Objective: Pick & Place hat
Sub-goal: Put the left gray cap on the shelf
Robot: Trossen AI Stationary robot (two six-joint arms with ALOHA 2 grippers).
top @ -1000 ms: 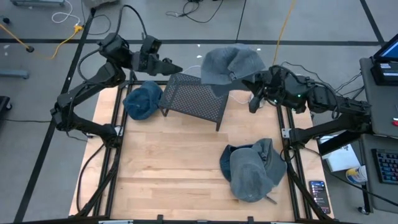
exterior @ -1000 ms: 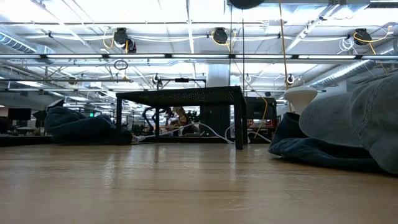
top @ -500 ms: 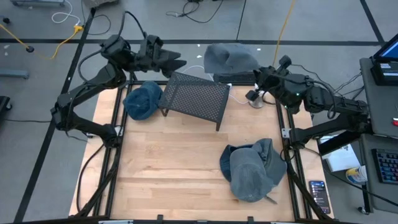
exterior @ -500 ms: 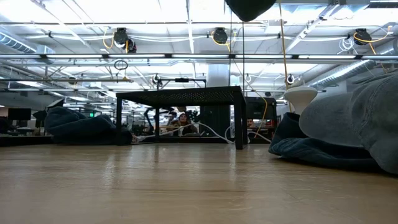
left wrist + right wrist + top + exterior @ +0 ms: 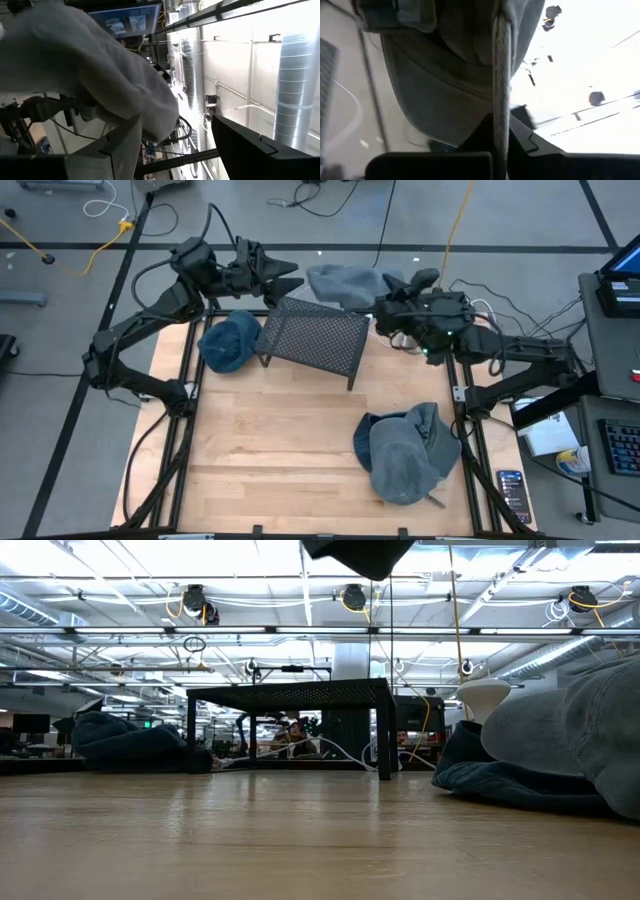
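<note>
A grey hat (image 5: 345, 283) hangs in the air over the table's far edge, behind the black mesh stand (image 5: 312, 338). My right gripper (image 5: 383, 300) is shut on it from the hat's right side. In the right wrist view the edge of the hat's opening runs between the fingers. My left gripper (image 5: 292, 275) is open and level, pointing at the hat's left end. The left wrist view shows the hat (image 5: 90, 75) just ahead of its fingers. The low view shows a dark underside (image 5: 360, 552) at its top edge. My right gripper pinches the edge of the hat's opening (image 5: 501, 95) between its two fingers. The fingers come level from the table's right side. The hat is lifted clear and spreads toward the left from the hold. My left gripper: I cannot tell whether its fingers (image 5: 125, 145) touch the hat.
A blue hat (image 5: 230, 342) lies on the table left of the stand. A pile of grey and blue hats (image 5: 405, 450) lies at the near right. The middle and near left of the wooden tabletop (image 5: 270, 440) are bare. Cables run behind the far edge.
My right gripper has moved toward the table's far side and rolled its wrist, carrying the grey hat. The hat has swung from over the stand's right end to behind the stand, nearer my left gripper. My left gripper has rolled in place.
</note>
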